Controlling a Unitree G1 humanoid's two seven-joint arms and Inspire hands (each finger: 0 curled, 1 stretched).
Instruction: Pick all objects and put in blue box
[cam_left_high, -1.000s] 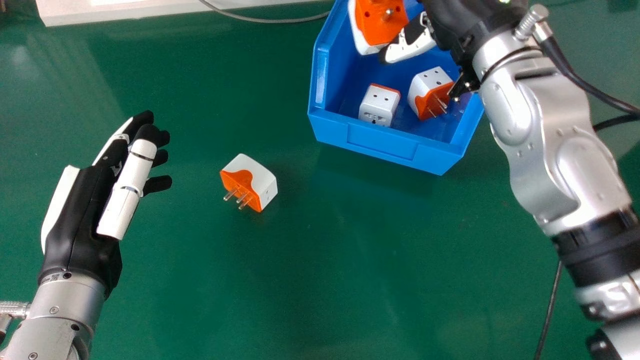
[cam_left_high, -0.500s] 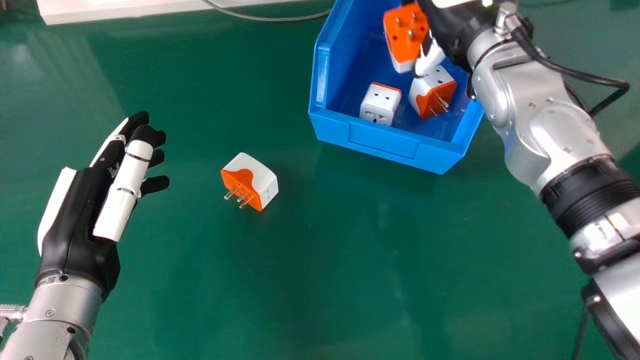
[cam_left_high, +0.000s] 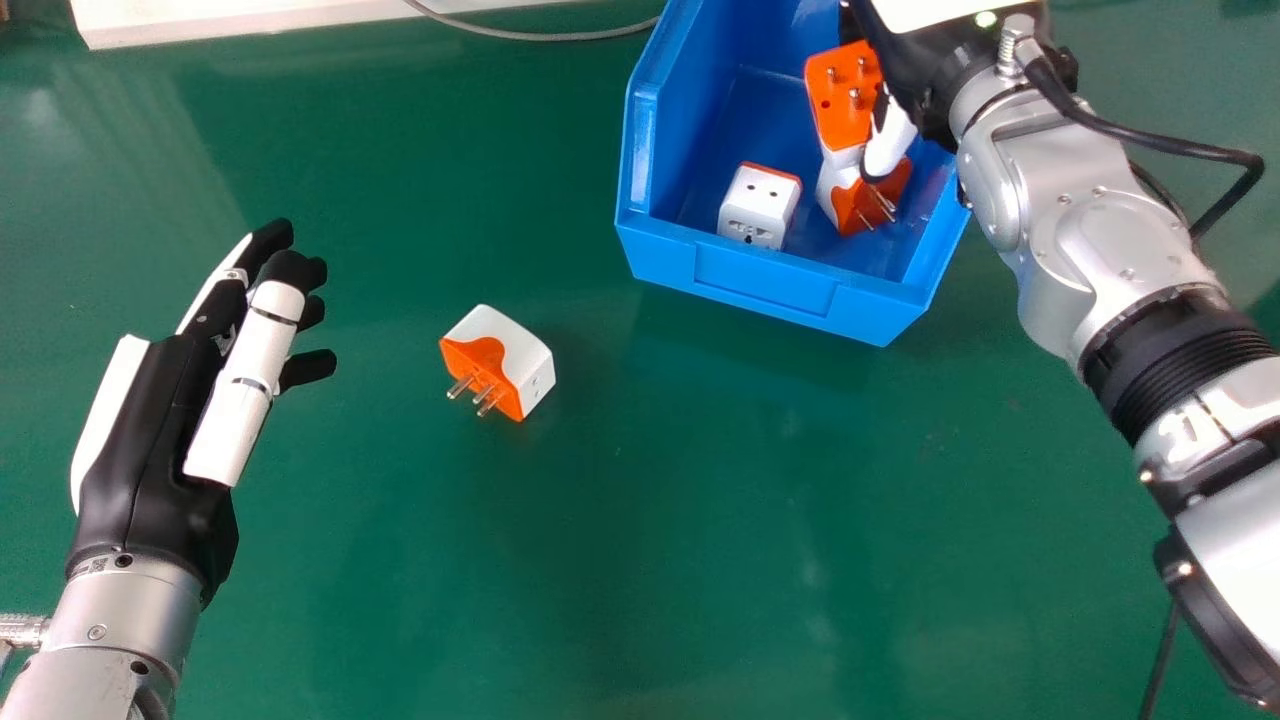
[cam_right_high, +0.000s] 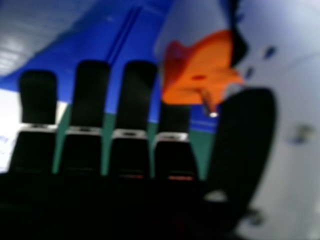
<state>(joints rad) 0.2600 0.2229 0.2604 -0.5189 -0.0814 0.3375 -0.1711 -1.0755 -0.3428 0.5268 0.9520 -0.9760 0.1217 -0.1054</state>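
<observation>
In the head view my right hand (cam_left_high: 890, 140) is over the blue box (cam_left_high: 790, 285), pinching an orange and white plug adapter (cam_left_high: 840, 105) with its pins facing up. That adapter overlaps another adapter (cam_left_high: 862, 200) lying in the box; whether they touch I cannot tell. A mostly white adapter (cam_left_high: 758, 207) stands beside them. On the green table, left of the box, lies one more adapter (cam_left_high: 500, 360), its pins toward the near left. My open left hand (cam_left_high: 150, 440) is farther left. In the right hand view, the pinched adapter (cam_right_high: 200, 72) sits between fingers and thumb of my right hand (cam_right_high: 245, 140).
A white panel edge (cam_left_high: 240, 22) and a grey cable (cam_left_high: 540, 36) run along the table's far side. A black cable (cam_left_high: 1150, 150) loops from my right wrist. The green table surface (cam_left_high: 620, 520) spreads between the two arms.
My right hand has moved right and nearer over the box, carrying the pinched adapter, which now overlaps the right-hand adapter in the box. My left hand has drifted very slightly left.
</observation>
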